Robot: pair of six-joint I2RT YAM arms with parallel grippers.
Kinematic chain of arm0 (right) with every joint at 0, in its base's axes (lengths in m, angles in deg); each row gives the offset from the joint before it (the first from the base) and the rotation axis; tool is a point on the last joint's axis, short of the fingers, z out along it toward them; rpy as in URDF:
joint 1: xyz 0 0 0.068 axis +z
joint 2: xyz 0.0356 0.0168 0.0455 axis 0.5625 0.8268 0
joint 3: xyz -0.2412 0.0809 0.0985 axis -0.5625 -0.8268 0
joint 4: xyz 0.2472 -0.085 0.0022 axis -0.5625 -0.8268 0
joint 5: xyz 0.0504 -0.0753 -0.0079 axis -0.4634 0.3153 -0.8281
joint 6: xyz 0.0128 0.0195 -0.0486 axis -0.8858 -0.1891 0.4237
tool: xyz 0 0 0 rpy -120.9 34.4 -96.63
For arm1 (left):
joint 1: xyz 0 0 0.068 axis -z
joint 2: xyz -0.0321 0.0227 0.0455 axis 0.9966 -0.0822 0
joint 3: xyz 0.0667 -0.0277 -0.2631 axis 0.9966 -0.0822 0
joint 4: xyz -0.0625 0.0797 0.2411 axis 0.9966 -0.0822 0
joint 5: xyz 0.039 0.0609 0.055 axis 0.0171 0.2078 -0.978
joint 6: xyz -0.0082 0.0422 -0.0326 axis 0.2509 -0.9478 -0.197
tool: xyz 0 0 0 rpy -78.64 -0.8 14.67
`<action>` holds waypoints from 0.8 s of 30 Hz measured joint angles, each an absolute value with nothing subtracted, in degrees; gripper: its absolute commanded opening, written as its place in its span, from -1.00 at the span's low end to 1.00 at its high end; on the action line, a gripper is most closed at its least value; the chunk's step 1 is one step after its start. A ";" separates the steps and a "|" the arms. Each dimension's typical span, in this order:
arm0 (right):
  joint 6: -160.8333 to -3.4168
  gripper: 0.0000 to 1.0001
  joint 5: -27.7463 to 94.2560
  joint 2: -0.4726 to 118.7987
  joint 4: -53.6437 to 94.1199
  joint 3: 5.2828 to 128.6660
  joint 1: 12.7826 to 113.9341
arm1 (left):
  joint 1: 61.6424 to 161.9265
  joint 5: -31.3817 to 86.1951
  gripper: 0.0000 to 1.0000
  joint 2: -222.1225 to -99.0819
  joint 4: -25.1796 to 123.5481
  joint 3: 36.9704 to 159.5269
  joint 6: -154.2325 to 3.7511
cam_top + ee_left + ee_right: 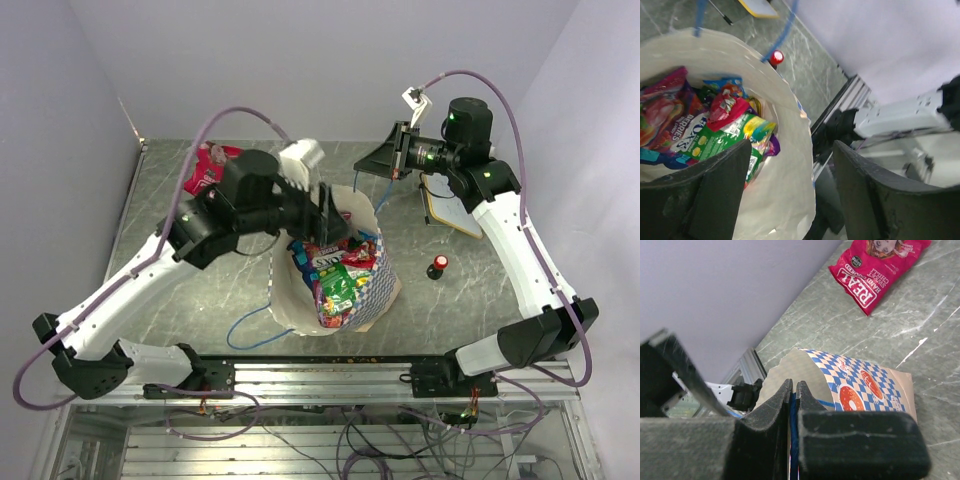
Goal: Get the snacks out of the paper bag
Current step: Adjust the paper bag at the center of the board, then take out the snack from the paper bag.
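The paper bag [375, 290] stands open mid-table, blue-and-white checkered outside and cream inside. Several snacks [340, 268] fill it: green, red, pink-purple and blue packets, also in the left wrist view [725, 130]. My left gripper [338, 228] is open at the bag's mouth. Both fingers are over the bag's opening. My right gripper [372, 168] is shut on the bag's blue cord handle [794, 440], holding it up behind the bag [860, 385]. A red "REAL" packet [205, 168] lies on the table at the far left, also in the right wrist view [875, 265].
A small red-and-black knob [438, 266] stands right of the bag, also in the left wrist view [776, 57]. A yellow-edged pad [450, 205] lies at the back right. The bag's other blue cord handle [250, 325] loops on the table at its front left.
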State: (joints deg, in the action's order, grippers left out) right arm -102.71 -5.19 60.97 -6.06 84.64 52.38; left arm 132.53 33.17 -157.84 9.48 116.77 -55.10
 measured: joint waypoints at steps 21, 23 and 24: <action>-102.51 -1.00 -4.53 60.93 -7.55 85.18 52.73 | 143.76 2.81 0.20 -168.81 12.80 108.43 -85.65; -102.47 -1.00 -4.34 60.93 -7.59 85.18 52.80 | 143.46 1.89 0.27 -171.10 13.74 108.45 -87.51; -102.45 -1.00 -4.25 60.93 -7.66 85.18 52.80 | 143.28 1.52 0.31 -172.11 14.11 108.45 -88.21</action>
